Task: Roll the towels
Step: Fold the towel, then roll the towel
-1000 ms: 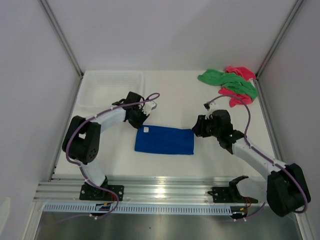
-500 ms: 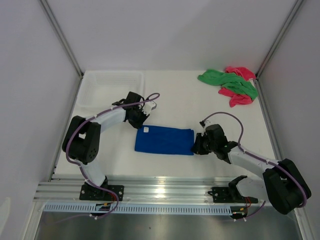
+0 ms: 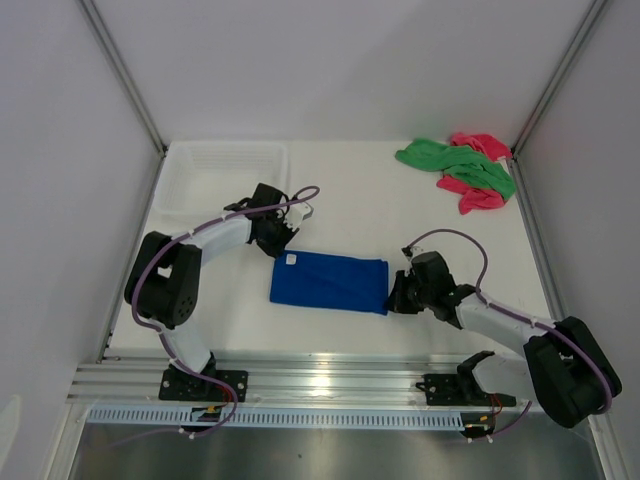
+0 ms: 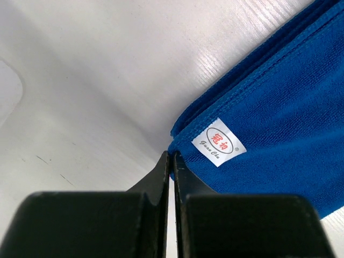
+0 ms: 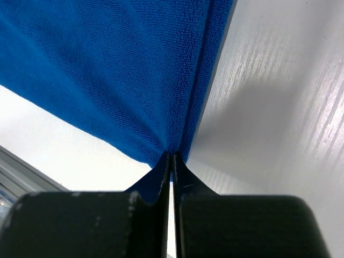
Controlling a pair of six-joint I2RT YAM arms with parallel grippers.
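Note:
A royal blue towel [image 3: 330, 282] lies folded flat in the middle of the table. Its white tag [image 4: 219, 142] sits at the far left corner. My left gripper [image 3: 283, 252] is shut on that corner, and in the left wrist view the left gripper [image 4: 171, 157] pinches the towel's edge. At the near right corner, my right gripper [image 3: 392, 300] is shut on the cloth. The blue towel [image 5: 107, 70] puckers into the right gripper's [image 5: 171, 156] closed tips. A green towel [image 3: 455, 160] and a pink towel [image 3: 478, 190] lie crumpled together at the far right.
A white plastic basket [image 3: 225, 170] stands at the far left, just behind my left arm. White walls with metal posts close in the table on three sides. An aluminium rail [image 3: 320, 380] runs along the near edge.
My right gripper slid toward me along the blue towel's right edge to its near corner and shut on it. The left arm has not moved.

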